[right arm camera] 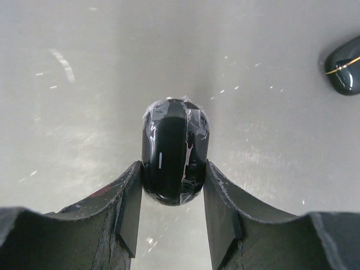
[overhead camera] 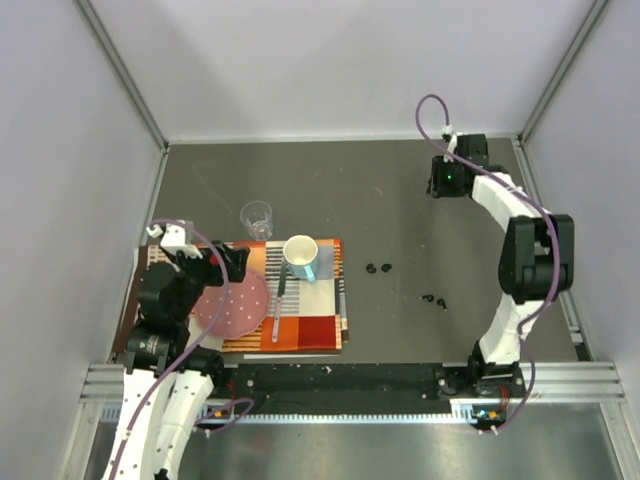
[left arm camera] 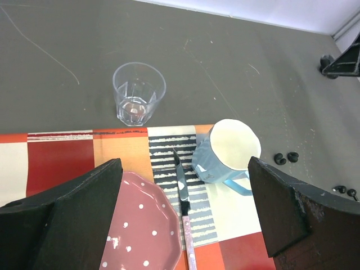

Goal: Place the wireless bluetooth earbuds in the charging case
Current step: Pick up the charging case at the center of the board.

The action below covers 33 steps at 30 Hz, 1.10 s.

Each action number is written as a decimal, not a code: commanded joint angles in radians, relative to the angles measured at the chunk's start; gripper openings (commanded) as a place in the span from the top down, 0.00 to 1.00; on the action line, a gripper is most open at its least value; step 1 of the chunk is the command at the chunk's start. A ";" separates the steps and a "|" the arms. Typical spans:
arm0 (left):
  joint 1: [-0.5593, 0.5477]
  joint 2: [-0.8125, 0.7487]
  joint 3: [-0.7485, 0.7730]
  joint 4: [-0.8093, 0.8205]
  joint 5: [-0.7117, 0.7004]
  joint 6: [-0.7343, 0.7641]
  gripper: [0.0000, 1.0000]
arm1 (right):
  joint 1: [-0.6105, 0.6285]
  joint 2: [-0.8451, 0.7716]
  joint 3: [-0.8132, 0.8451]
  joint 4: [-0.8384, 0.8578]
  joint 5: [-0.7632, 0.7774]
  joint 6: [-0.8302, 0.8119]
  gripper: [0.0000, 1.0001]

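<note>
The wireless bluetooth earbuds lie loose on the dark tabletop (overhead camera: 330, 190) in two pairs. One pair (overhead camera: 379, 268) sits just right of the placemat (overhead camera: 305, 325). The other pair (overhead camera: 434, 299) lies further right and nearer the arm bases. Both are well apart from the charging case (right arm camera: 174, 152), a black oval shell wrapped in clear film, its lid shut. The case is out near the far right corner of the tabletop. A second black case (right arm camera: 343, 64), also shut, lies off to one side of it.

The light blue mug (overhead camera: 301, 255) stands upright on the placemat, showing its pale inside. A clear glass (overhead camera: 257, 218) stands on bare tabletop just beyond the mat's far edge. A pink dotted plate (overhead camera: 235, 305) rests on the mat, with a knife (overhead camera: 278, 300) between plate and mug.

The right jaws are clamped partway, their inner faces pressing both sides of the charging case. The left jaws are spread wide and grip nothing, above the plate.

The side wall and rail run close to the right arm (overhead camera: 535, 255). Bare tabletop stretches between the earbuds and the case.
</note>
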 commanded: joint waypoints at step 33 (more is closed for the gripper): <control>0.005 0.157 0.041 0.205 0.595 -0.047 0.01 | 0.392 -1.014 -0.667 0.159 -0.215 0.014 1.00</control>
